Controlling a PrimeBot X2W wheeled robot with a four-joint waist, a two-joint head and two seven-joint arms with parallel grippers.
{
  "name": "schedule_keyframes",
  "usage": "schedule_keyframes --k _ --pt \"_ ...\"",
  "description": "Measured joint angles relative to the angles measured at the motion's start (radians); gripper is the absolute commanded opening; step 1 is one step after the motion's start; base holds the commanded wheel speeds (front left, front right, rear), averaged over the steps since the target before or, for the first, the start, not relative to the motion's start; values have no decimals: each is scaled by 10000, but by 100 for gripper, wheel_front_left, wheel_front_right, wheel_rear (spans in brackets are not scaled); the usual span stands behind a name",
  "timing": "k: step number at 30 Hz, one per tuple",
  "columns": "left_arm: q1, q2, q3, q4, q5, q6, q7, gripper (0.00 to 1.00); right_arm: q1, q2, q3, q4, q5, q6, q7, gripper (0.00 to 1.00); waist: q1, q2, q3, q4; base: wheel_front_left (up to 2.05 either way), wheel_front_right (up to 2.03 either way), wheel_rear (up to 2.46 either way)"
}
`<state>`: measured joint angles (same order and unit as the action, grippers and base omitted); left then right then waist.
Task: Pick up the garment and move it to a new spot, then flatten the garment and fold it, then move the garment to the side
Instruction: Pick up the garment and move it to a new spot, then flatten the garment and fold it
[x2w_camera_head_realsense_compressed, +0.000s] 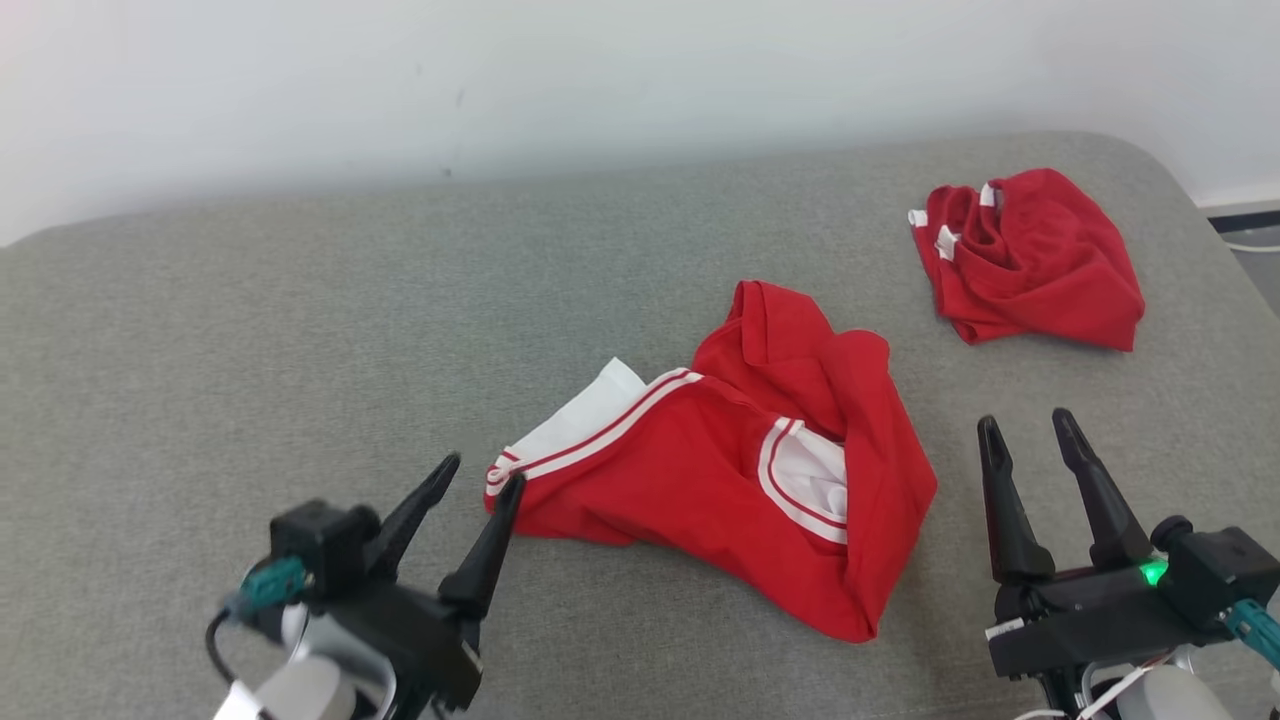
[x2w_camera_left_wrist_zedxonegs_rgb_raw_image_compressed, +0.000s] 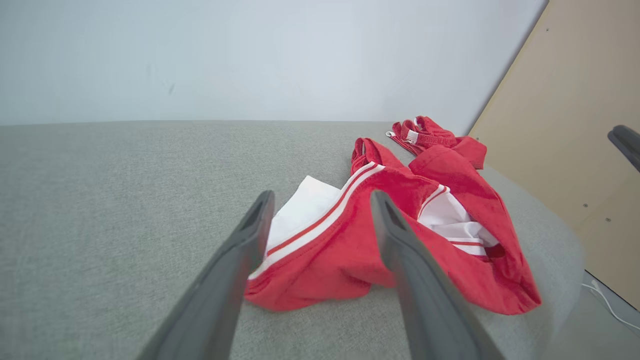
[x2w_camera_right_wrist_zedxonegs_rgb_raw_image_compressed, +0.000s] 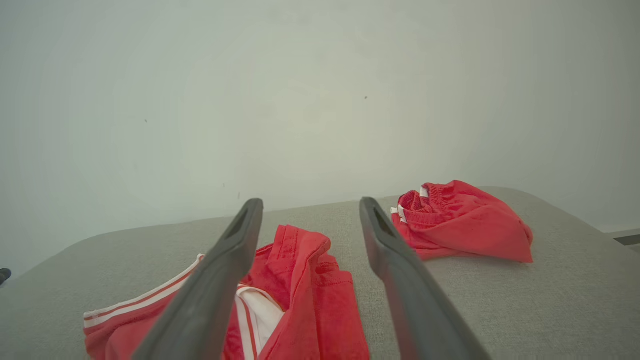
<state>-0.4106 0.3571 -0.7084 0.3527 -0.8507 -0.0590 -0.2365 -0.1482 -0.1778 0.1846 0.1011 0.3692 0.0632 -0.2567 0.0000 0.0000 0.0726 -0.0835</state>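
— Where was the garment?

— It lay crumpled near the middle of a grey padded surface, possibly a bed or a sofa seat. It was red with white stripes along its hems, and some white lining showed at an opening and at its left edge.

— And the left end effector?

— It was low at the garment's left edge with its fingers spread apart and nothing between them. One fingertip sat right at the striped hem. The head view was too coarse there to say whether it touched the cloth. In the left wrist view the striped edge lay just beyond the gap between the two fingers.

— The right one?

— The right end effector was also spread wide and empty. It sat just to the right of the garment, fingers pointing away from the robot, clear of the cloth.

— Anything else on the surface?

— A second red bundle with small white tabs lay bunched near the far right corner, well apart from the garment. A pale wall stood behind the surface, and the left wrist view showed a tan wooden panel off to one side.
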Motion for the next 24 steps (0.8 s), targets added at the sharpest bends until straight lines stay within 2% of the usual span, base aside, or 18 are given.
schedule_keyframes --k 8,14,24 --pt "1190 186 451 -819 82 604 -127 100 193 -67 0 -10 -6 88 0 100 0 0 -151 291 0 0 0" --pt "1360 190 717 -1398 456 947 -130 100 200 -94 128 56 -33 165 0 100 0 0 -160 480 0 0 0" --pt "1825 230 1135 -2209 639 1131 -132 100 14 -90 635 617 -180 265 226 100 0 0 -33 564 0 0 0"
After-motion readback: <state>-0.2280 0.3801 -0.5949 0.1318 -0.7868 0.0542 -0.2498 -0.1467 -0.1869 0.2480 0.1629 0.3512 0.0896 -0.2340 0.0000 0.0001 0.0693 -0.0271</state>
